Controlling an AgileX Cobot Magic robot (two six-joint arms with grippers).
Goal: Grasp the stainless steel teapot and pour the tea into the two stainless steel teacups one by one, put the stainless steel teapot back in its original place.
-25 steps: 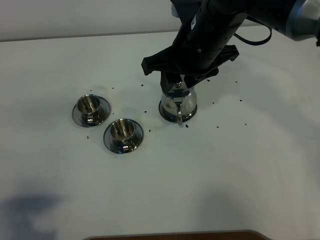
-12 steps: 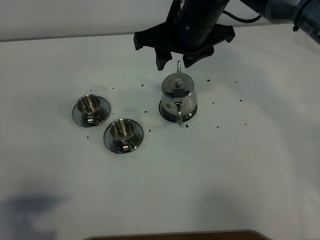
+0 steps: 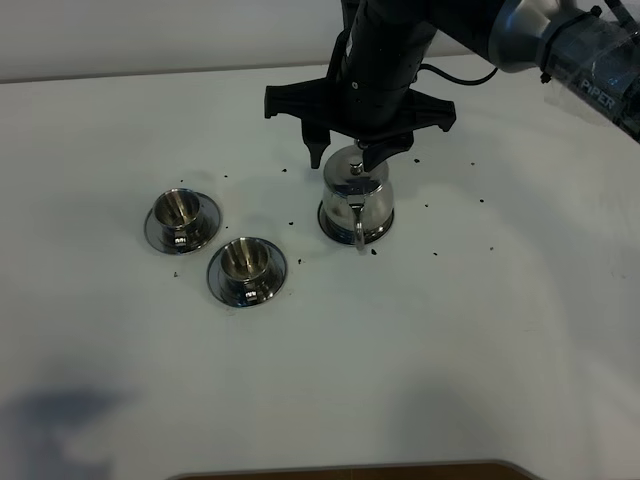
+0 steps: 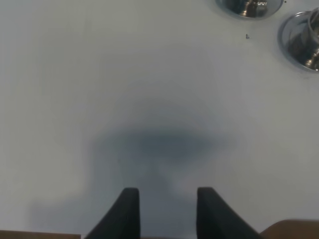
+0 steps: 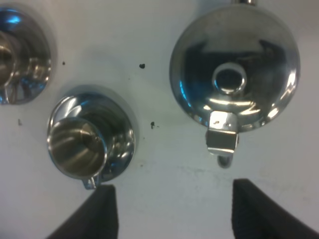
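While the white table lay under the slightly parted left gripper, the right gripper hung spread wide above the stainless steel teapot, upright on its saucer; the far teacup and near teacup stood leftward.

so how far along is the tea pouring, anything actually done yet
Done: nothing that shows. The teapot stands upright and ungripped, and the teacup seen from the right wrist looks like bare steel inside, though I can't be sure. In hand: the right gripper hovers open over it; the left gripper is open over the table. Left, probably: grasp, both pours, return.
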